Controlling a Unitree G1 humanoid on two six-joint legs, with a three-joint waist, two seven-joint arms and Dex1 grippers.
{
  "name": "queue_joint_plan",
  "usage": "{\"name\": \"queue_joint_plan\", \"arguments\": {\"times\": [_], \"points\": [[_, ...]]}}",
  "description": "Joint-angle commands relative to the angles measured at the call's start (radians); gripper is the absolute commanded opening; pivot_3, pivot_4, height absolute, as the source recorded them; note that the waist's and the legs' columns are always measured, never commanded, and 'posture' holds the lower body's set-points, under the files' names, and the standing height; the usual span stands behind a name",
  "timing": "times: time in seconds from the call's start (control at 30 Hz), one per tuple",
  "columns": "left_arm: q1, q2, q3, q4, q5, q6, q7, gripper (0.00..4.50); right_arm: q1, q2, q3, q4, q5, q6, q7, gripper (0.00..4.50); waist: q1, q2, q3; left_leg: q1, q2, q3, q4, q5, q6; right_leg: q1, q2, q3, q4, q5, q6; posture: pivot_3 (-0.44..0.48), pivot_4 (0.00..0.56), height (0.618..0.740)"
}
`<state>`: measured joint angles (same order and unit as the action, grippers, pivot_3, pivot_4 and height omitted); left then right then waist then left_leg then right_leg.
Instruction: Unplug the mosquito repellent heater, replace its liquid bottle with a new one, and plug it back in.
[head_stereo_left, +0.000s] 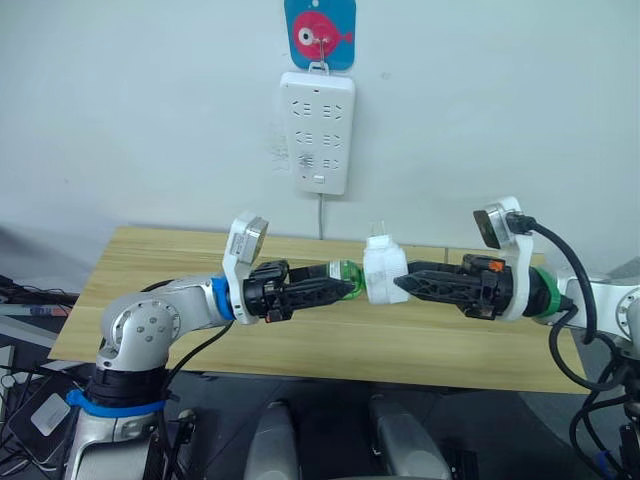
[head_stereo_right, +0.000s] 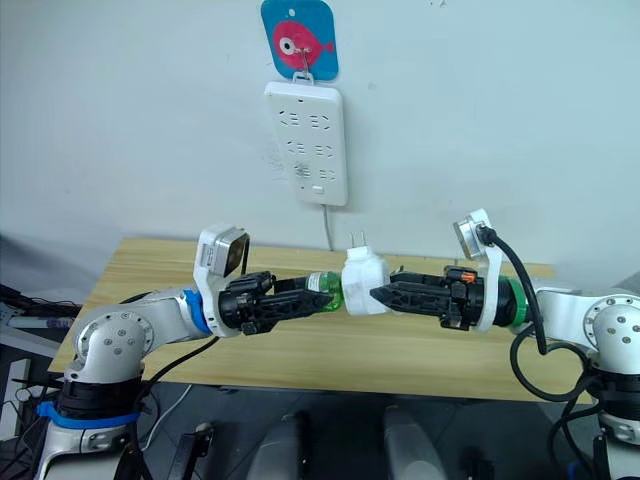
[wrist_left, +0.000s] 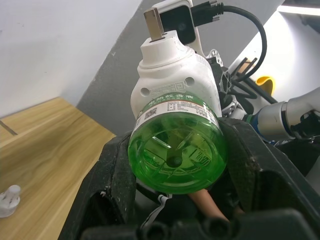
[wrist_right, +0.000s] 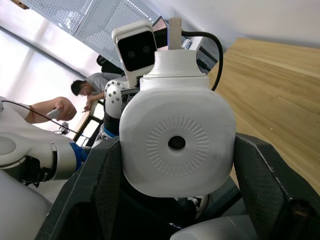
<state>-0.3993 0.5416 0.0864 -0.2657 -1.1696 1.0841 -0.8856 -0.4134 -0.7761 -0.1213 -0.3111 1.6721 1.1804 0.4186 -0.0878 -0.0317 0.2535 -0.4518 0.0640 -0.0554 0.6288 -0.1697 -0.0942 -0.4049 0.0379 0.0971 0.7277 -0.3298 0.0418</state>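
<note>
The mosquito repellent heater (head_stereo_left: 383, 272), a small rounded white unit with its plug prongs pointing up, is held in the air above the wooden table (head_stereo_left: 300, 345). My right gripper (head_stereo_left: 400, 283) is shut on it from the right; the right wrist view shows its round vent face (wrist_right: 177, 142) between the fingers. A green liquid bottle (head_stereo_left: 345, 272) sticks out of the heater's left side, its neck in the heater's base. My left gripper (head_stereo_left: 347, 286) is shut on this bottle, whose green bottom (wrist_left: 175, 155) faces the left wrist camera.
A long white power strip (head_stereo_left: 317, 132) hangs on the wall under a blue fish hook (head_stereo_left: 320, 32), its cord running down behind the table. A small white cap (wrist_left: 9, 200) lies on the table. People (wrist_right: 85, 90) are in the background of the right wrist view.
</note>
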Motion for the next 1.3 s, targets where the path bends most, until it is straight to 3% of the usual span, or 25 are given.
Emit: {"name": "queue_joint_plan", "arguments": {"times": [0.03, 0.1, 0.27, 0.5, 0.63, 0.77, 0.87, 1.03, 1.2, 1.3], "points": [[-0.011, -0.031, -0.026, -0.046, -0.004, -0.020, 0.001, 2.34, -0.027, 0.007, 0.047, -0.072, 0.078, 0.007, -0.001, 2.90, 0.000, 0.000, 0.000, 0.000, 0.000, 0.000, 0.000, 0.000, 0.000, 0.000, 0.000, 0.000, 0.000, 0.000, 0.000, -0.121, 0.186, 0.704], [-0.011, -0.039, -0.027, -0.041, 0.007, -0.028, 0.002, 2.34, -0.030, 0.001, 0.055, -0.069, 0.122, 0.006, -0.017, 2.90, 0.000, 0.000, 0.000, 0.000, 0.000, 0.000, 0.000, 0.000, 0.000, 0.000, 0.000, 0.000, 0.000, 0.000, 0.000, -0.121, 0.184, 0.704], [-0.011, -0.073, -0.015, -0.016, 0.030, -0.056, 0.034, 2.34, -0.045, -0.021, 0.077, -0.079, 0.128, 0.010, -0.022, 4.50, 0.000, 0.000, 0.000, 0.000, 0.000, 0.000, 0.000, 0.000, 0.000, 0.000, 0.000, 0.000, 0.000, 0.000, 0.000, -0.121, 0.183, 0.704], [-0.018, -0.113, 0.003, 0.014, 0.020, -0.074, 0.081, 2.34, -0.028, -0.062, 0.073, -0.138, 0.021, 0.002, 0.034, 4.50, 0.001, 0.001, -0.001, 0.000, 0.000, 0.000, 0.001, 0.000, 0.000, 0.000, 0.000, 0.000, 0.000, 0.000, 0.000, -0.129, 0.183, 0.704], [-0.033, -0.122, 0.015, 0.028, -0.002, -0.063, 0.097, 2.34, 0.072, -0.147, 0.093, -0.283, -0.293, -0.095, 0.221, 4.50, 0.003, 0.000, -0.001, 0.000, 0.000, -0.001, 0.000, 0.000, 0.000, 0.000, 0.000, -0.001, 0.000, 0.000, 0.000, -0.131, 0.184, 0.704], [-0.047, -0.109, 0.025, 0.034, -0.033, -0.031, 0.092, 2.34, 0.197, -0.202, 0.093, -0.309, -0.495, -0.217, 0.385, 4.50, 0.004, 0.000, -0.001, 0.000, 0.000, -0.001, 0.001, 0.000, 0.000, 0.000, 0.000, -0.001, 0.000, 0.000, 0.000, -0.133, 0.185, 0.704], [-0.053, -0.080, 0.024, 0.031, -0.063, 0.008, 0.069, 2.34, 0.228, -0.237, 0.079, -0.208, -0.643, -0.316, 0.478, 3.90, 0.002, 0.000, -0.001, 0.000, 0.000, 0.000, 0.001, 0.000, 0.000, 0.001, 0.000, 0.000, 0.000, 0.001, 0.001, -0.141, 0.186, 0.704], [-0.063, -0.031, 0.008, 0.024, -0.105, 0.073, 0.025, 2.34, 0.069, -0.156, 0.117, -0.008, -0.818, -0.444, 0.515, 2.08, -0.014, 0.000, -0.001, 0.002, 0.000, 0.001, 0.002, 0.000, 0.000, 0.001, 0.000, 0.001, 0.001, 0.002, 0.002, -0.154, 0.187, 0.704], [-0.082, -0.024, 0.003, 0.033, -0.121, 0.100, 0.021, 2.34, -0.095, -0.040, 0.210, 0.064, -0.895, -0.457, 0.572, 0.20, -0.022, 0.000, -0.001, 0.001, 0.000, -0.001, 0.001, 0.000, 0.000, 0.001, 0.000, 0.000, 0.001, 0.002, 0.002, -0.157, 0.187, 0.704], [-0.088, -0.034, 0.006, 0.040, -0.125, 0.102, 0.032, 2.34, -0.130, 0.008, 0.242, 0.025, -0.876, -0.423, 0.603, 0.00, -0.023, 0.000, -0.001, 0.001, 0.000, -0.001, 0.001, 0.000, 0.000, 0.001, 0.000, -0.001, 0.001, 0.004, -0.002, -0.157, 0.187, 0.704]]}}
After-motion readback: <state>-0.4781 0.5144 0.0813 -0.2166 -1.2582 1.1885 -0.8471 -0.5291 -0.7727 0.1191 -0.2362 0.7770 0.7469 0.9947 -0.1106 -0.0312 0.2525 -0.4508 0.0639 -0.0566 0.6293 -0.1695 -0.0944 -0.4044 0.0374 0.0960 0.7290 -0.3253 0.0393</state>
